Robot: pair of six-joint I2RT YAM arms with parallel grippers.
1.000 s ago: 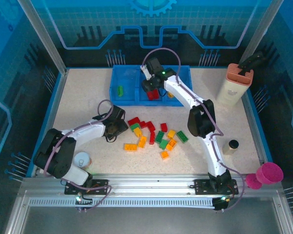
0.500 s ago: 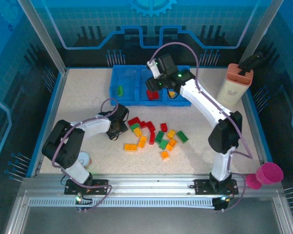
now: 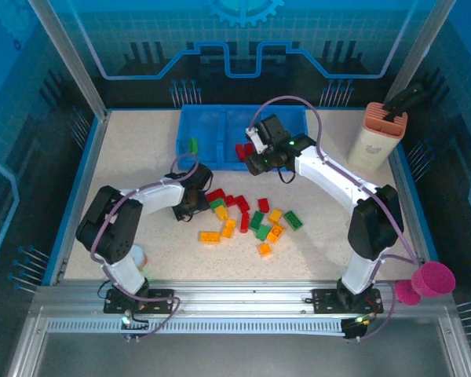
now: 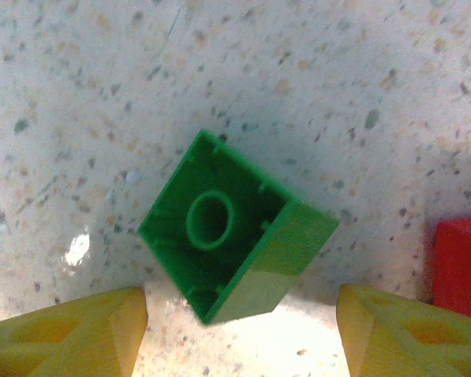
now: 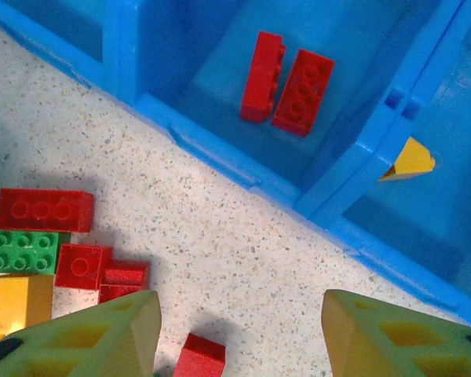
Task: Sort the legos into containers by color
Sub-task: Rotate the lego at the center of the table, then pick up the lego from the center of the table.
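- Legos (image 3: 247, 216): you have a loose heap of red, green and yellow-orange bricks on the counter (image 3: 133, 157), just in front of the blue tray (image 3: 206, 126).
- Tray, left compartment: one green brick (image 3: 193, 145).
- Middle compartment: two red bricks (image 5: 286, 78) lying side by side, touching.
- Next compartment over: a yellow piece (image 5: 408, 159), partly hidden by the divider.
- Your left jaws: spread, low over the counter at the heap's left edge. A green lego (image 4: 235, 228) lies hollow side up between the yellow fingertips (image 4: 71, 334), touching neither.
- A red lego (image 4: 461, 267) shows at the edge of the left wrist view, near the green one but apart from it.
- Your right jaws: spread, nothing between them. They hang above the counter just in front of the tray's near wall, by the middle compartment.
- Right wrist view, on the counter: a long red block (image 5: 43, 210) touches a green block (image 5: 27, 250). A yellow block (image 5: 12, 302) and a small red block (image 5: 82, 265) sit just beside these.
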